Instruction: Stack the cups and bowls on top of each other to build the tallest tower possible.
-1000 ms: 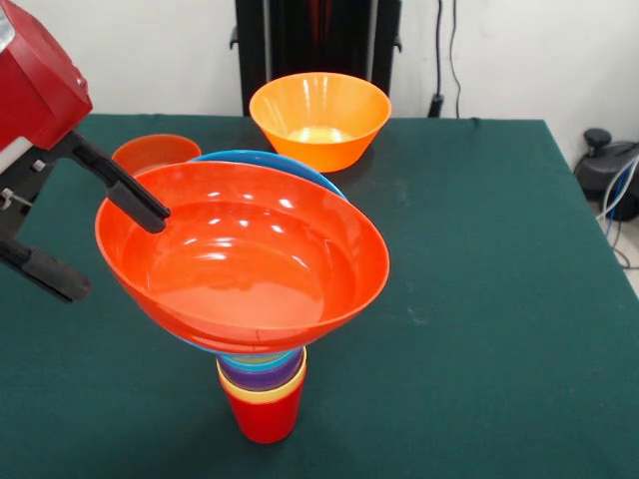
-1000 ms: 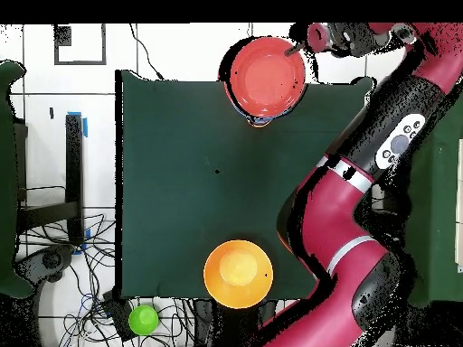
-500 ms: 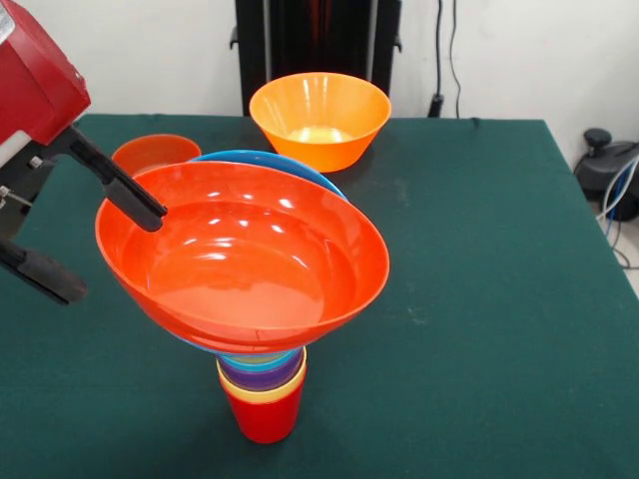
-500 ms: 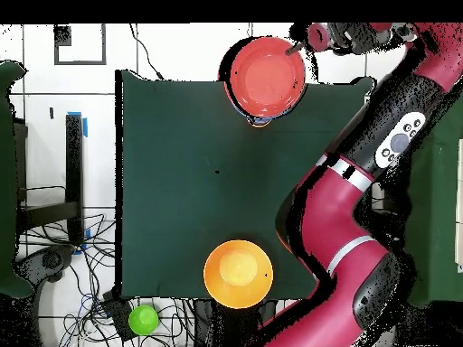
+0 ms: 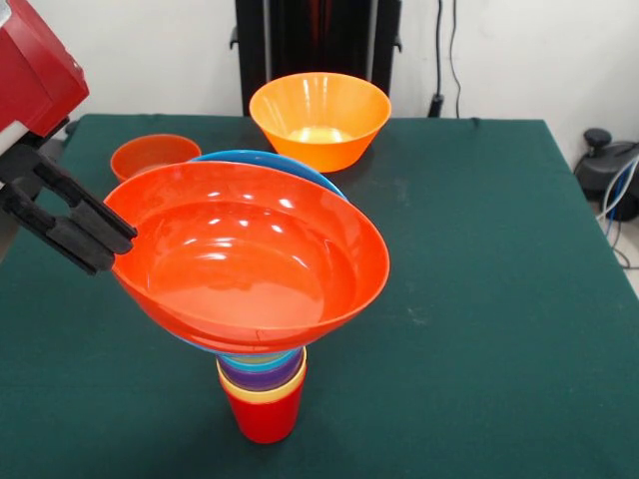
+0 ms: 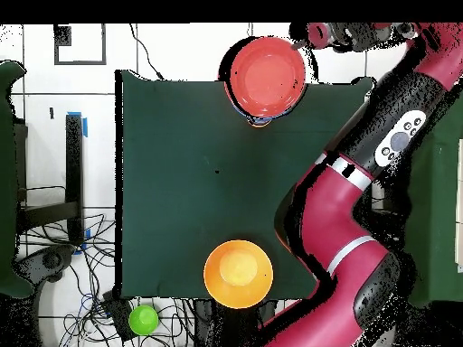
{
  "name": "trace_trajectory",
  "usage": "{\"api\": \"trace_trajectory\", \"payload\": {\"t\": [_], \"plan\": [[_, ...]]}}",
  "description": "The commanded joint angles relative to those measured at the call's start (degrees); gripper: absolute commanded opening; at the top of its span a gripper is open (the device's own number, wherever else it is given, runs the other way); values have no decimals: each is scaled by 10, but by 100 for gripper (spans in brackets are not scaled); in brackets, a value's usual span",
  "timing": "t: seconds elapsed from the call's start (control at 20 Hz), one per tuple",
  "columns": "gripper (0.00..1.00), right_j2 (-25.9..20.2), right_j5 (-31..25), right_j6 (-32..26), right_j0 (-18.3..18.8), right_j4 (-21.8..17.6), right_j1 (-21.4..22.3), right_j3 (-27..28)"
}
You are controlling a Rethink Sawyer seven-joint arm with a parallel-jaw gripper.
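The tower stands near the table's front edge: a red cup (image 5: 265,414) as base, with yellow and purple cups nested in it. Above them sits a blue bowl (image 5: 272,160), and a wide orange bowl (image 5: 250,259) tilts on top. My gripper (image 5: 112,249) is at that top bowl's left rim. Its two black fingers (image 5: 75,215) are drawn close together, with the rim pinched between the tips. In the overhead view the top bowl (image 6: 267,77) hides the stack, and the gripper (image 6: 298,38) is at its edge.
A large yellow-orange bowl (image 5: 319,115) stands at the far side of the green table (image 5: 479,299), and it shows in the overhead view too (image 6: 238,273). A small orange bowl (image 5: 150,155) sits behind the gripper. A green object (image 6: 143,319) lies off the table among cables.
The fingers stood wide apart across the top bowl's left rim. They have now come together at the rim, and the bowl's left edge has shifted slightly.
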State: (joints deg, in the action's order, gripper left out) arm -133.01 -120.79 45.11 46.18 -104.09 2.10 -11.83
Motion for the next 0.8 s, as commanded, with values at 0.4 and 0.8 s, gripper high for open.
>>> {"api": "trace_trajectory", "payload": {"t": [0.4, 0.8], "plan": [[0, 21, -9, -127, 0, -54, 4, 69], [0, 29, -13, -120, 0, -60, 12, 65]]}}
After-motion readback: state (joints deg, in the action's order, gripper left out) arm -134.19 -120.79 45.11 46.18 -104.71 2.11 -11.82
